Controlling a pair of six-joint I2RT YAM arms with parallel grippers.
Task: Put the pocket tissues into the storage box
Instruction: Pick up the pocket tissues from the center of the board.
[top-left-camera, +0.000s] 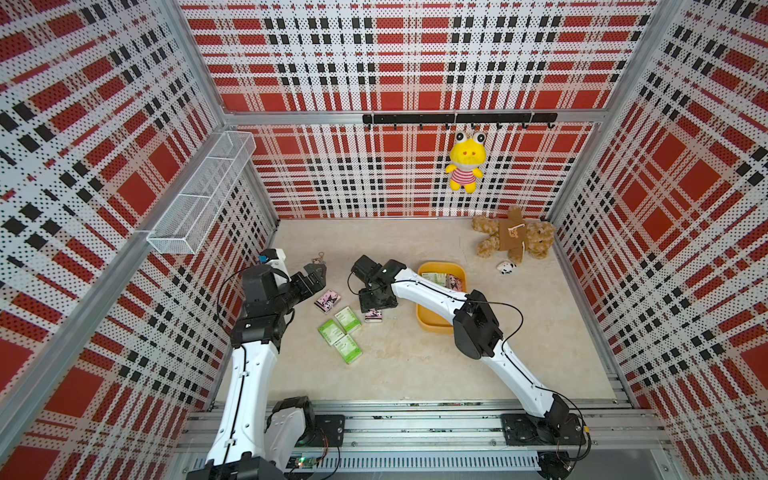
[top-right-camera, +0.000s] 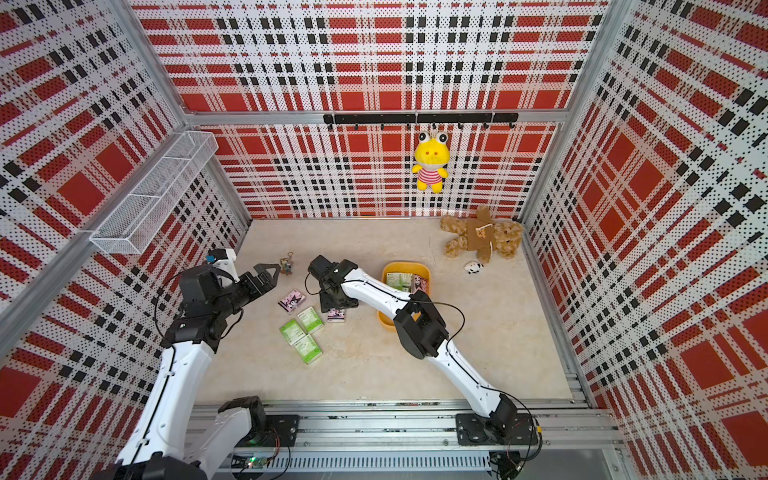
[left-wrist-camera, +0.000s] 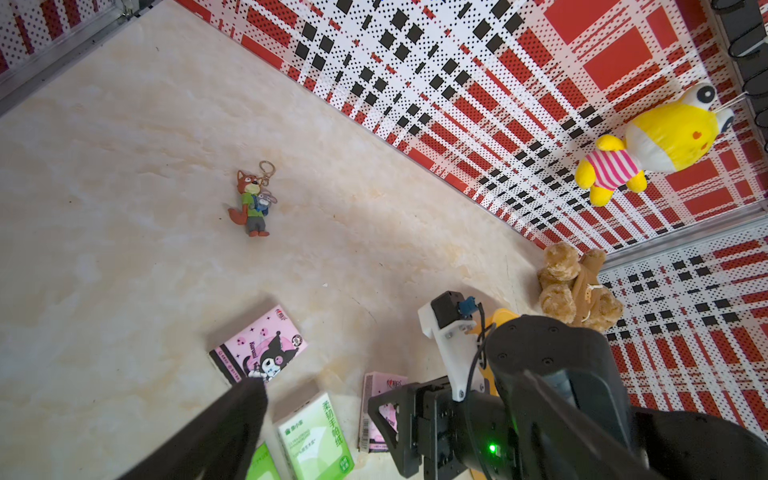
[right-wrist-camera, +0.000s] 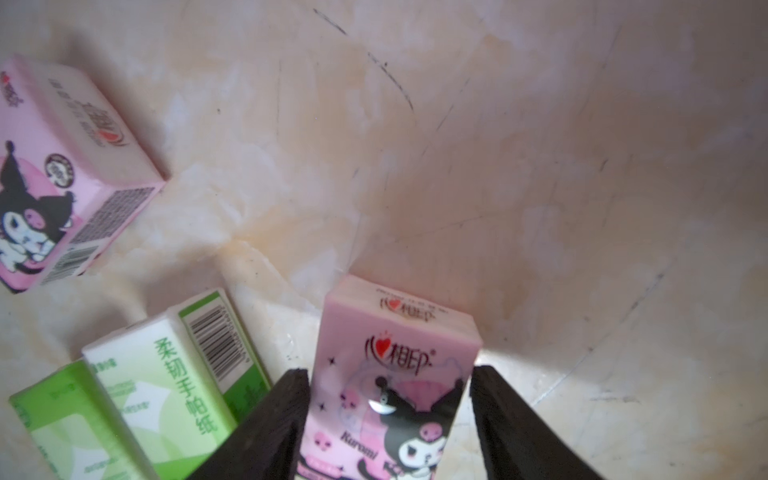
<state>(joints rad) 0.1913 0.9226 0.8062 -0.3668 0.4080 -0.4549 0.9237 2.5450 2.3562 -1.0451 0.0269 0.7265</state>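
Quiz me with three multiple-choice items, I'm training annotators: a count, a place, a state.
1. Green packs on the table outside the storage box: A three; B one; C six.
2. The pink pack at the right hand: A in the storage box; B lifted off the table; C on the table between its fingers.
3. The left hand: A shut on a green pack; B open, empty; C shut on a pink pack.
1 A: three lie clustered in both top views. 2 C: the right wrist view shows it. 3 B: fingers apart, nothing between.
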